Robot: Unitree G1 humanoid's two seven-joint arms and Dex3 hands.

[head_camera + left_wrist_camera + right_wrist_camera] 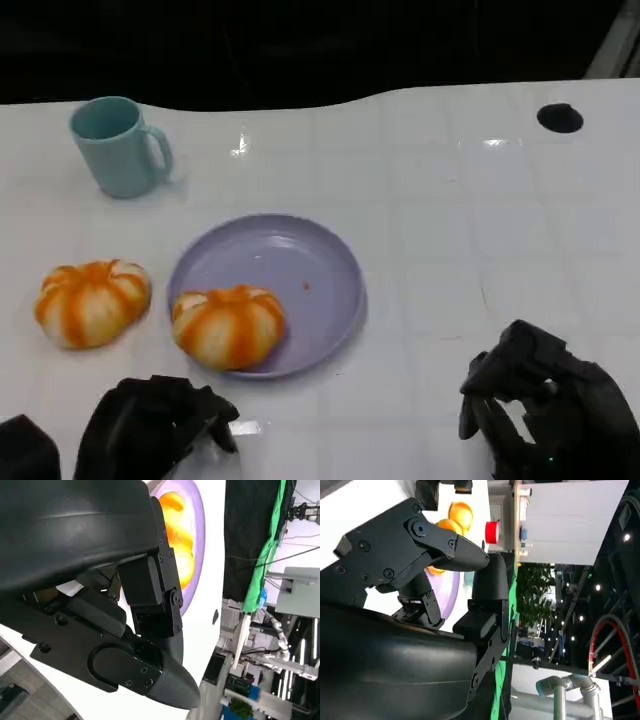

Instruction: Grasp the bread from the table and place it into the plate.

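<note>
One orange-and-white striped bread (228,326) lies in the front left part of the lavender plate (290,265). A second, similar bread (92,302) sits on the white table left of the plate. My left hand (150,425) hangs near the front edge, just short of the plate, holding nothing. My right hand (545,405) is at the front right, well away from the plate, also holding nothing. The left wrist view shows my left hand (125,605) with the plated bread (180,540) and the plate (200,525) beyond its fingers. In the right wrist view, my right hand (420,545) has orange bread (460,512) past it.
A teal mug (118,146) stands at the back left, handle turned toward the right. A small black round hole (560,118) marks the table's far right. The table's back edge curves against a dark background.
</note>
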